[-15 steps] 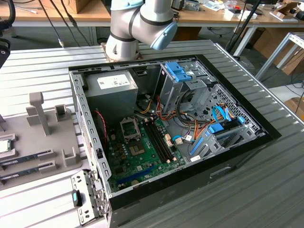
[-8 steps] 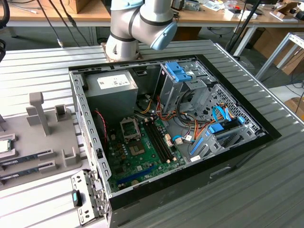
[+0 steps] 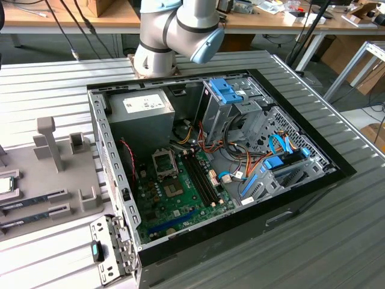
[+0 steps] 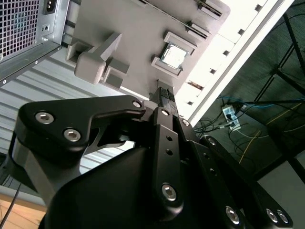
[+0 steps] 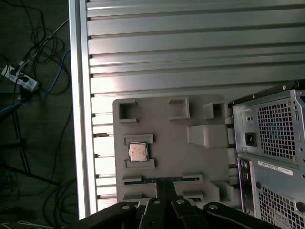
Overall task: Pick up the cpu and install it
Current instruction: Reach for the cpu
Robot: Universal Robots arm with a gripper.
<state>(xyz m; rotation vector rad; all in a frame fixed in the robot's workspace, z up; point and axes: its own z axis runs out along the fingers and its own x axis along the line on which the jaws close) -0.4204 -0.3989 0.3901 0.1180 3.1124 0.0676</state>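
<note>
The cpu (image 5: 138,152) is a small square chip with a pale metal top. It lies in a square recess of the grey holder tray (image 5: 200,157), beside the open computer case. Both wrist views look down on it from well above; in the second wrist view the cpu (image 4: 172,55) sits just past the fingertips. My gripper (image 5: 165,183) hangs over the tray's edge, apart from the chip, its black fingers (image 4: 165,94) shut together with nothing between them. In the exterior view the cpu (image 3: 5,185) is at the far left, and the empty socket (image 3: 164,161) sits on the green board.
The open case (image 3: 301,180) holds a power supply (image 3: 141,111), drive cages and cables. Upright posts (image 3: 49,141) and memory sticks (image 3: 30,201) stand on the tray (image 3: 66,174). The case's rear panel (image 5: 271,138) rises beside the tray. Past the ribbed table's edge (image 5: 78,119) lie floor cables.
</note>
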